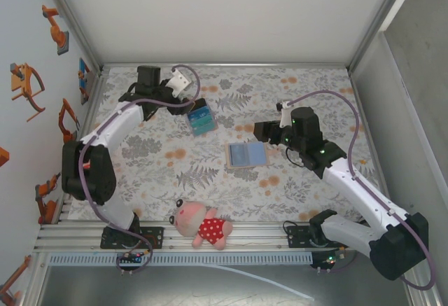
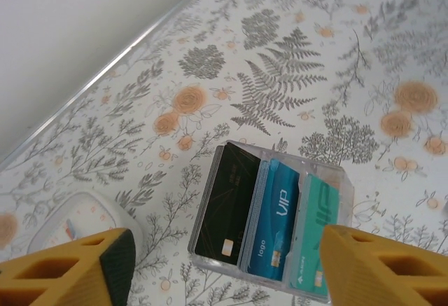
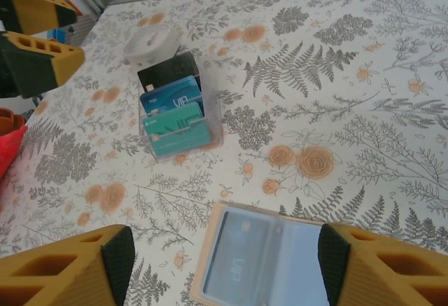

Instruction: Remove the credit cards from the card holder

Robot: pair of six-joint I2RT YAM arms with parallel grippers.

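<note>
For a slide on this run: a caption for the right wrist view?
Open right tool above the unfolded card holder, a clear rack of cards beyond.

White tablecloth [image 1: 301,187] printed with grey ferns and orange roses. Tan-edged card holder [image 1: 246,155], blue-grey inside. In the clear box [image 2: 336,180] far left — black card [image 2: 225,211], blue card [image 2: 276,222], teal card [image 2: 315,239]. Near edge: pink plush toy [image 1: 201,225], red white-dotted dress.

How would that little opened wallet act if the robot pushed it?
The card holder lies opened flat on the patterned tablecloth, so it would probably slide rather than tip or roll. Being thin and folding, it likely flexes at its crease when lifted. The card tucked inside may stiffen it.
</note>
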